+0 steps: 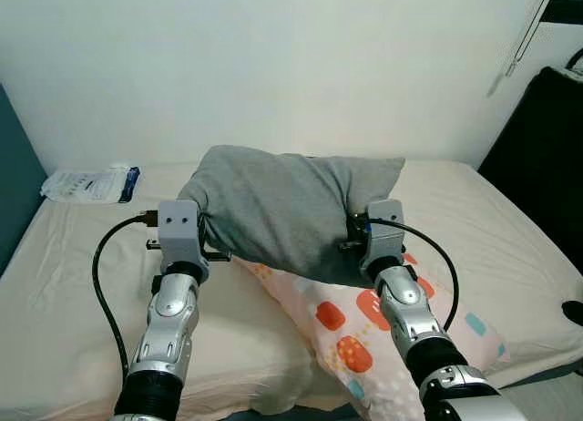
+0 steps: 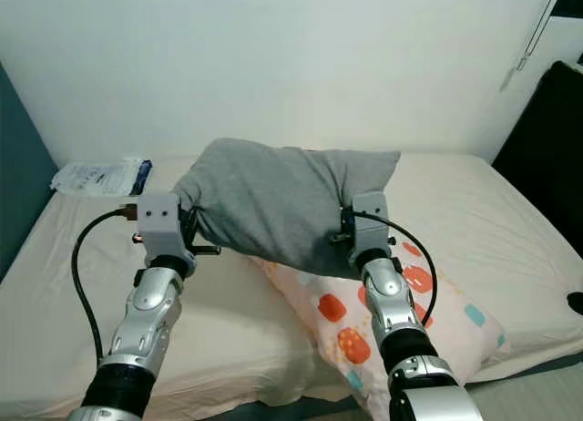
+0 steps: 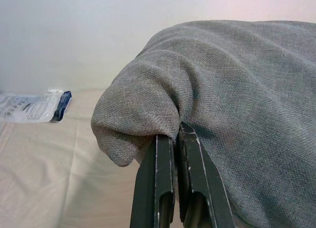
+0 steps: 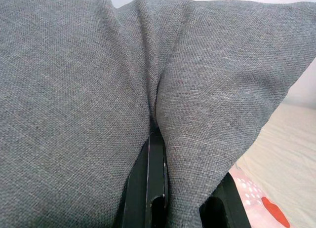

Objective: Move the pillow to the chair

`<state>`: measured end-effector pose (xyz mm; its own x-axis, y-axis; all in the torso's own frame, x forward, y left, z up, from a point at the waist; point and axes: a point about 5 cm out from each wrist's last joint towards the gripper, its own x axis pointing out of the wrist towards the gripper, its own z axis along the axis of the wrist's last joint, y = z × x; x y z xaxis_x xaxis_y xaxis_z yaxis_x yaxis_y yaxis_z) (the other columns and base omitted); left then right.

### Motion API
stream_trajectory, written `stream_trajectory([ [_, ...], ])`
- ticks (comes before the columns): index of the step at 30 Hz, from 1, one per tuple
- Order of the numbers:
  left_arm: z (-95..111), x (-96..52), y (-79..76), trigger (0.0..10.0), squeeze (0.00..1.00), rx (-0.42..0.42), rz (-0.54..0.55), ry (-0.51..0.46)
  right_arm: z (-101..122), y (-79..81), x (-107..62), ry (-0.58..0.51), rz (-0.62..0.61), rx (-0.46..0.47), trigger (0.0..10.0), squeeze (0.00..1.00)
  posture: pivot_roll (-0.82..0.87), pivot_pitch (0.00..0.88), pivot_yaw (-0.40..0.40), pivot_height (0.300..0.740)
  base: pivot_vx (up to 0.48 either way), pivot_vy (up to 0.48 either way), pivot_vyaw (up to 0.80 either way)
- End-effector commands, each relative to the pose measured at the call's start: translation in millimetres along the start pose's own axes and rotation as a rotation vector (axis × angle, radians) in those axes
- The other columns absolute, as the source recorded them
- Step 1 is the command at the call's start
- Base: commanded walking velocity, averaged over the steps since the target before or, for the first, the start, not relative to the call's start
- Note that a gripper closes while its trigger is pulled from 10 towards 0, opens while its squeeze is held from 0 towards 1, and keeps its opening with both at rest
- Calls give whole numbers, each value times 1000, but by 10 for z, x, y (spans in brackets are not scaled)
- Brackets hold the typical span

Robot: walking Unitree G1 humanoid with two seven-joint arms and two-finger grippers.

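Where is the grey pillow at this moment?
The grey pillow is centre of the head views, lifted over the bed and pinched between the left gripper and right gripper, above the patterned pillow.

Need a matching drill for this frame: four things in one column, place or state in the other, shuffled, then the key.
Things:
1. grey pillow
2. patterned pillow
3. plastic packet
4. left gripper

Places or states:
A. lying flat on the bed, under the lifted one
B. shut on a fold of fabric
C. near the wall at the robot's left, on the bed
D. held up between both grippers

Pairs: 1-D, 2-A, 3-C, 4-B. The right gripper pinches the grey pillow's other side.
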<state>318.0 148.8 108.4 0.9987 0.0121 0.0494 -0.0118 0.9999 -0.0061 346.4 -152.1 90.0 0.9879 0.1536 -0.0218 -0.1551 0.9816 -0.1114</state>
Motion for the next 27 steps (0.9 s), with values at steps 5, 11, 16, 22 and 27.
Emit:
stream_trajectory([
  [5, 82, 34, -94, 10000, 0, 9, -41, -36, 46, 15, 22, -24, 22, -25, 10000, 0, -2, 0, -99, 740, 0, 0, 0],
  [11, 74, 38, -138, 10000, 0, 4, -39, -33, 39, -9, 24, -15, 21, -28, 10000, 0, -8, 0, -110, 740, 0, 0, 0],
  [16, 45, 31, -220, 10000, 0, 4, -53, -26, 18, -10, 30, -10, 2, 9, 10000, 0, -24, 0, -111, 740, 0, 0, 0],
  [22, 33, 19, -220, 10000, 0, 23, -57, -26, -35, 35, 9, 9, 6, 9, 10000, 0, -23, 0, -108, 740, 0, 0, 0],
  [27, -1, -4, -171, 10000, 0, 41, -61, -16, -74, 24, -15, 23, -12, 32, 10000, 0, -34, 0, -88, 740, 0, 0, 0],
])
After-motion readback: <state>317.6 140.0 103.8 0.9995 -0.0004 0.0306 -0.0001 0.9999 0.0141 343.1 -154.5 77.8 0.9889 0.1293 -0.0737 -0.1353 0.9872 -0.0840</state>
